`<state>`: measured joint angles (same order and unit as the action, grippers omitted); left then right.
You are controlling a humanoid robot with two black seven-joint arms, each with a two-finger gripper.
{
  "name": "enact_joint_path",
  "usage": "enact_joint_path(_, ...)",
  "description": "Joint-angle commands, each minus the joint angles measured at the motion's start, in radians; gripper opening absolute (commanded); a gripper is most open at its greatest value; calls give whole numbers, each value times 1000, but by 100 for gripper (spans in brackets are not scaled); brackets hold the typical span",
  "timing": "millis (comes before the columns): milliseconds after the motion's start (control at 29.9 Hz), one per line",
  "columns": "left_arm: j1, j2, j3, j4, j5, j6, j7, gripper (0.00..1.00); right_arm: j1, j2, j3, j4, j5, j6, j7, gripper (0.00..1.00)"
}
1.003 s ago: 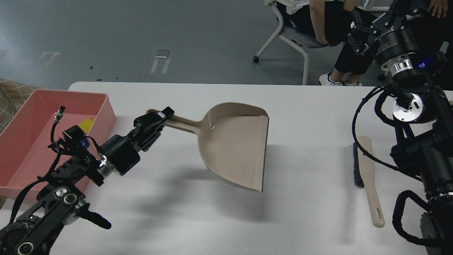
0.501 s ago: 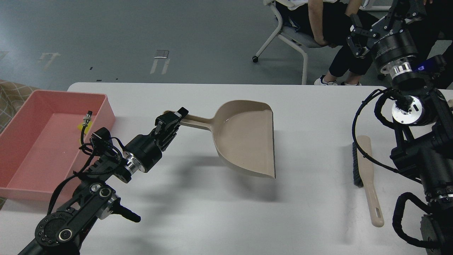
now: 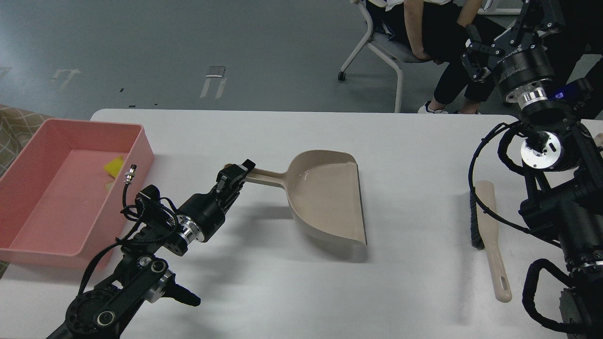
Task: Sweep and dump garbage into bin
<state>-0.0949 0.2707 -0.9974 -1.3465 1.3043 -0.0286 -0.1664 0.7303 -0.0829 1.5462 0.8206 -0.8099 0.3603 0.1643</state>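
The pink bin (image 3: 28, 245) stands at the table's left edge. A yellow sponge scrap (image 3: 114, 166) lies inside it near the far right corner; the pale slab cannot be made out. My left gripper (image 3: 237, 175) is shut on the handle of the beige dustpan (image 3: 330, 200), whose pan rests low on the table at the centre and looks empty. My right gripper (image 3: 506, 28) is raised high beyond the table's far right edge; its fingers are spread and hold nothing.
A beige brush with dark bristles (image 3: 487, 235) lies on the table at the right, next to my right arm. A seated person on a chair (image 3: 391, 52) is behind the table's far edge. A patterned surface (image 3: 12, 125) lies left of the bin.
My left gripper has carried the dustpan rightward away from the bin and lowered it toward the table, levelling the pan. The right arm has barely moved.
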Motion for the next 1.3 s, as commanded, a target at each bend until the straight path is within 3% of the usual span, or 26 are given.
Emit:
enact_joint_path(0,0,-16,2,4,0,1,4,33,-5,-1,0,0,-2,0,0,100)
enact_joint_path(267,-3,-10,2,4,0,2,5,46,-5,-1,0,0,0,0,0,100)
enact_joint_path(401,-8,-5,2,4,1,2,5,62,-5,-1,0,0,0,0,0,100)
enact_joint_path(568,-12,28,-1,4,-2,1,5,71,-5,-1,0,0,0,0,0,100)
enact_joint_path(869,-6,160,-13,4,-22,-1,2,78,-6,0,0,0,0,0,0,100)
enact_joint_path(1270,-60,306,-37,-39,-149,-2,4,79,-6,0,0,0,0,0,-2,100)
